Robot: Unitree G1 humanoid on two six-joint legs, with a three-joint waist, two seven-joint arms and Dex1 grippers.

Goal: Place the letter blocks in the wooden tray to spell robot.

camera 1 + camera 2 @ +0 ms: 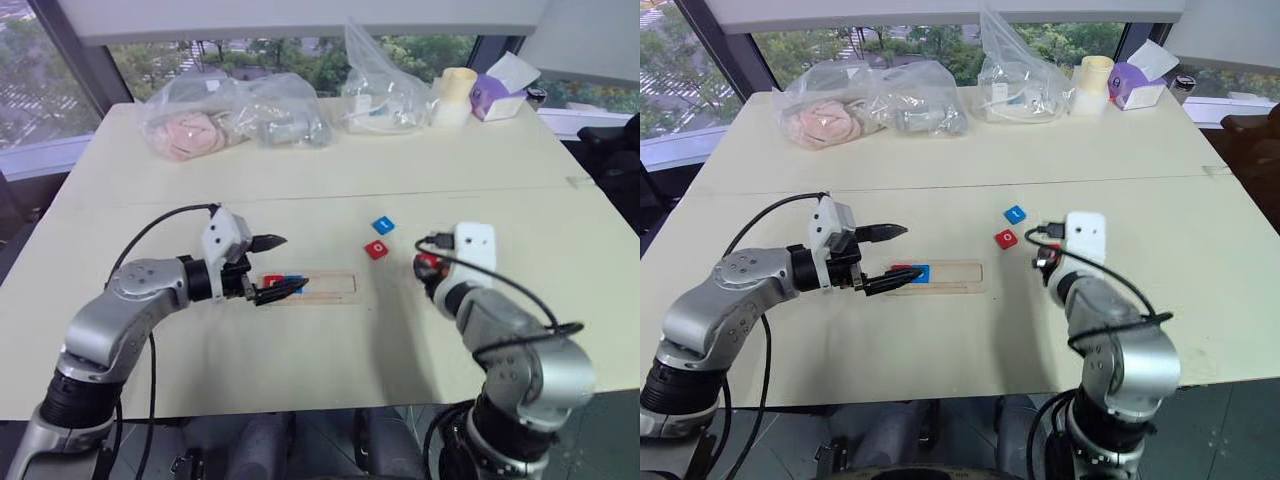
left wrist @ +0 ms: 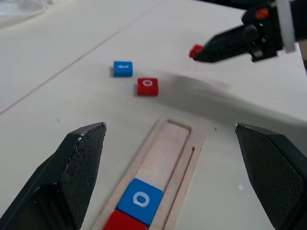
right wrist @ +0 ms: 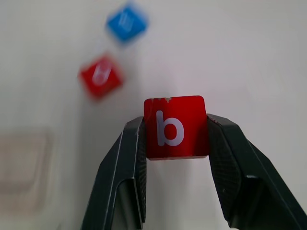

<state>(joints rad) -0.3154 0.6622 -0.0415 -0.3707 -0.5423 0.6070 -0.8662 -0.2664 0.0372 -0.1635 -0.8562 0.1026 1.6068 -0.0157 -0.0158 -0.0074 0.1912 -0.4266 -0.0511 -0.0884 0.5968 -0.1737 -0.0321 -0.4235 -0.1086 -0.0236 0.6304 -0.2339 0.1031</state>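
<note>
here the wooden tray (image 1: 940, 274) lies on the table (image 1: 940, 160), and in its slot sit a red block (image 2: 123, 222) and, touching it, the blue o block (image 2: 140, 200); the rest of the slot is bare. the left gripper (image 1: 277, 266) hangs over that filled end with its fingers spread wide. the right gripper (image 3: 176, 139) is pinching the red b block (image 3: 176, 127) above the table. near the tray's free end lie the red o block (image 1: 377, 249) and a blue block (image 1: 383, 225). bags (image 1: 232, 110) stay at the far edge.
</note>
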